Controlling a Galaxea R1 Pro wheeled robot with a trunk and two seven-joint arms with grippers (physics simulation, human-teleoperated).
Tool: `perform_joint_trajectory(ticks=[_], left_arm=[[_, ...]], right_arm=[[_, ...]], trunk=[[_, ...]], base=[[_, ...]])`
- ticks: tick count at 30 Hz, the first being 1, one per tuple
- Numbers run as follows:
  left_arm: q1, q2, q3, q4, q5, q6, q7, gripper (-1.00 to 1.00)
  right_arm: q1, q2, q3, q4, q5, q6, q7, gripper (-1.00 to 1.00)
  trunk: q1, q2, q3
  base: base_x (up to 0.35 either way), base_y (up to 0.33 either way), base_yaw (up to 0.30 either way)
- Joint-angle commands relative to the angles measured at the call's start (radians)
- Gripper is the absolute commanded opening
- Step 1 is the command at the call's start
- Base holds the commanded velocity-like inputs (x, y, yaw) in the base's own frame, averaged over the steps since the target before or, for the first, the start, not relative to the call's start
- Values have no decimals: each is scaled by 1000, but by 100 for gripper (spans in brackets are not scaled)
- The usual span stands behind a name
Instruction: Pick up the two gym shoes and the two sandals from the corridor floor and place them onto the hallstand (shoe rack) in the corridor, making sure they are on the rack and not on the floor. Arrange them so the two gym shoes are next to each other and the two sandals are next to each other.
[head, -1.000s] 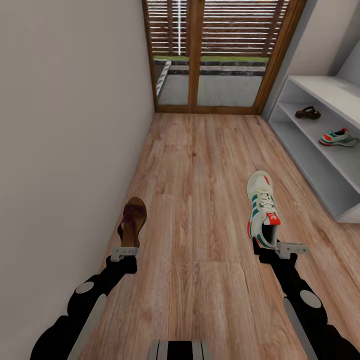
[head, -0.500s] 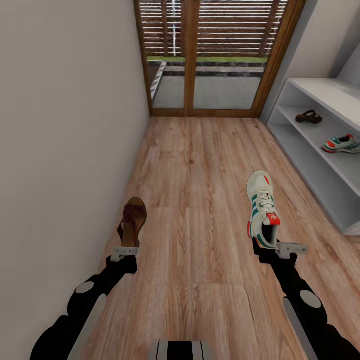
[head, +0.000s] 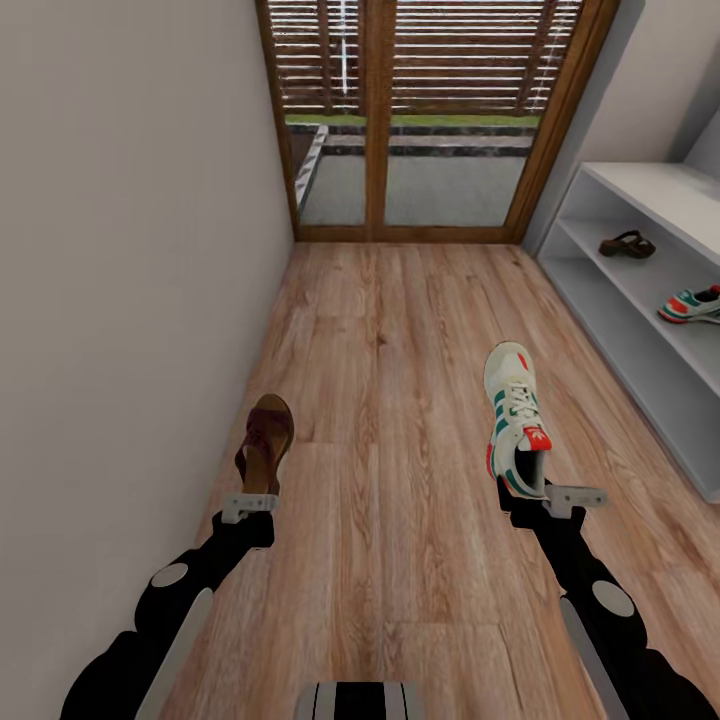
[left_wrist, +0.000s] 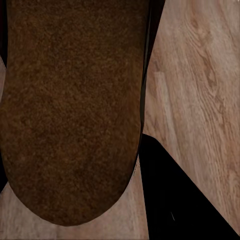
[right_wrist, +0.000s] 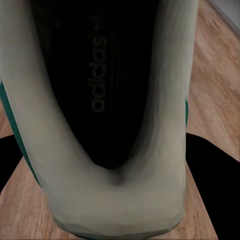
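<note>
My left gripper (head: 256, 492) is shut on the heel of a dark brown sandal (head: 265, 440), held out over the corridor floor (head: 400, 330); up close its brown footbed (left_wrist: 70, 110) spans the left wrist view. My right gripper (head: 527, 495) is shut on the heel of a cream gym shoe (head: 514, 415) with green stripes; the right wrist view looks into its dark opening (right_wrist: 100, 85). At the right stands the white hallstand (head: 620, 290). On one of its shelves lie a second sandal (head: 627, 245) and, nearer me, a second gym shoe (head: 692, 305), with a gap between them.
A plain wall (head: 130, 280) runs close along the left. A wooden-framed glass door (head: 430, 120) closes the corridor's far end. Bare plank floor stretches ahead between the wall and the rack.
The whole view has shifted: the door and floor came nearer and the hallstand moved toward the right edge, so the camera turned or moved. Both arms keep their shoes, the gym shoe slightly left.
</note>
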Motion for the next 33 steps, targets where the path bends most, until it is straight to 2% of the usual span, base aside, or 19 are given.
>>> perform_joint_trajectory(ticks=[1,23,33], left_arm=[[0,1,-1,-1,2,5,0,-100],[0,0,-1,-1,2,5,1,-100],[0,-1,-1,-1,2,5,0,-100]], right_arm=[[0,-1,1,-2,-9,4,-6,-100],[0,-1,-5,-2,-18,3,-8,-100],[0,-1,-5,-2,-18,3,-8,-100]], trunk=[[0,0,-1],[0,0,-1],[0,0,-1]], base=[[333,0,0],[333,-1,0],[333,-71,0]])
